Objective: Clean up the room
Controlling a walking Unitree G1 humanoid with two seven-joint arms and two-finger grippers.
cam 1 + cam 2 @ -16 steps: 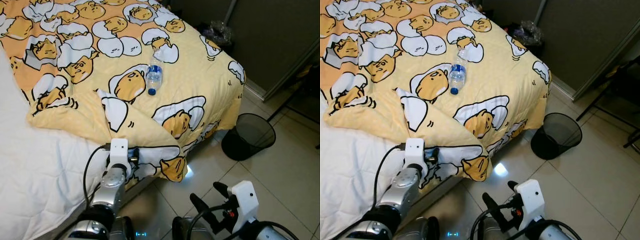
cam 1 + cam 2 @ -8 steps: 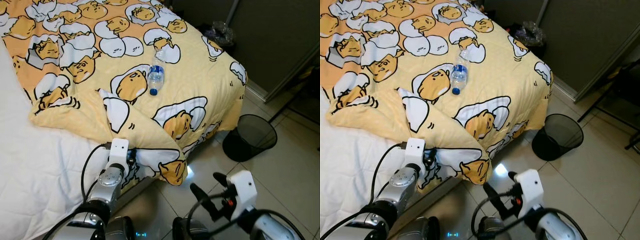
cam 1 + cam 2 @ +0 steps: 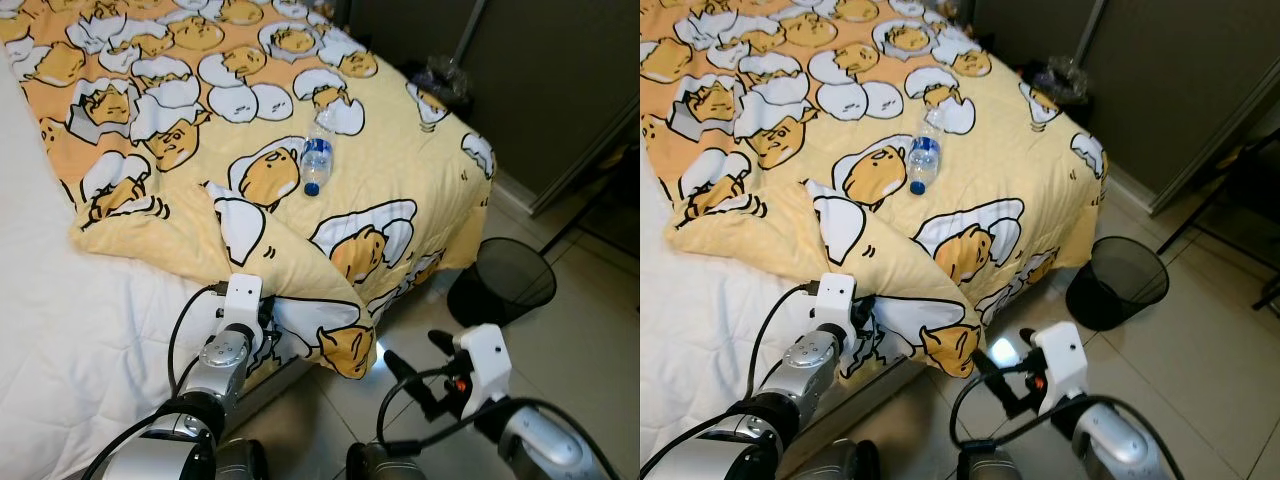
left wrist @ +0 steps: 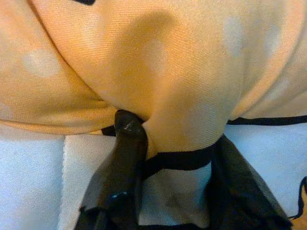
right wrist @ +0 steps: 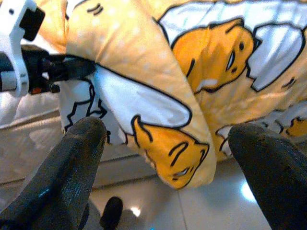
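At the bed's (image 3: 70, 330) near edge, left pincer (image 3: 268, 322) clamped on the folded-back corner of the yellow blanket (image 3: 400, 150), cloth bunched between both fingers (image 4: 125, 143). Down at 5 o'clock over bare floor tiles (image 3: 590, 340), right pincer (image 3: 412, 368) spread wide, holding nothing, aimed at the hanging corner. Plastic bottle (image 3: 316, 165) lying up at 12 o'clock on the blanket. Black wastebasket (image 3: 502, 283) at 3 o'clock, just beside the bed's foot, open tiles around.
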